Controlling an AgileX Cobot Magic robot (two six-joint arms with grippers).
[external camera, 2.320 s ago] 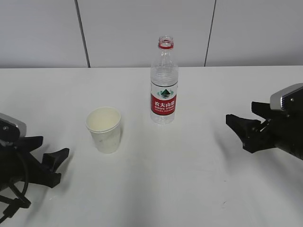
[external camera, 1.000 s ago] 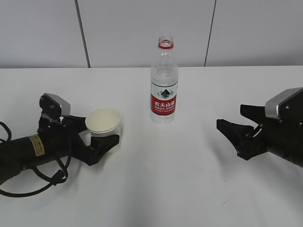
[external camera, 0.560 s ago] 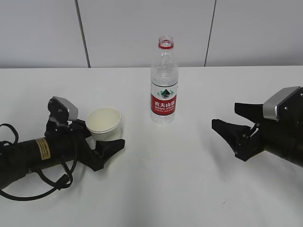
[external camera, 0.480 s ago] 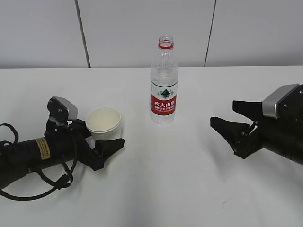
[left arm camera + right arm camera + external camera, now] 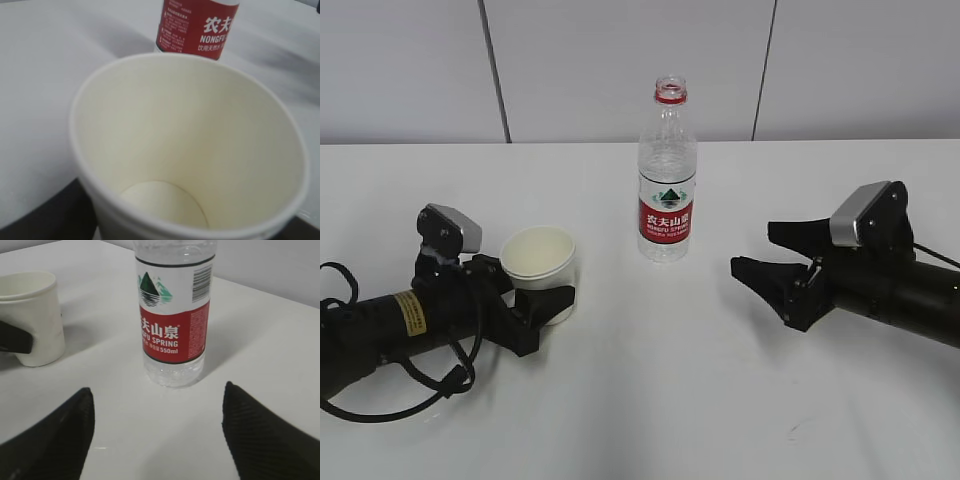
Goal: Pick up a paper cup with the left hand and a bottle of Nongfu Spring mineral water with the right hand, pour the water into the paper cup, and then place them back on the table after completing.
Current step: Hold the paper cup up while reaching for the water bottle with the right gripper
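A white table (image 5: 650,400) holds a paper cup (image 5: 539,271) and, to its right and farther back, an uncapped bottle (image 5: 666,175) with a red label, both upright and well apart. The bottle is clear; the level of water inside cannot be told. The left hand (image 5: 538,294), a black arm with a yellow label, lies low on the table, its fingers (image 5: 548,303) on either side of the cup and closed in against its wall. In the left wrist view the cup (image 5: 190,150) is empty inside. The right hand (image 5: 770,253) reaches in from the right, its fingers (image 5: 260,435) spread wide apart, pointing at the bottle (image 5: 174,310) but well short of it.
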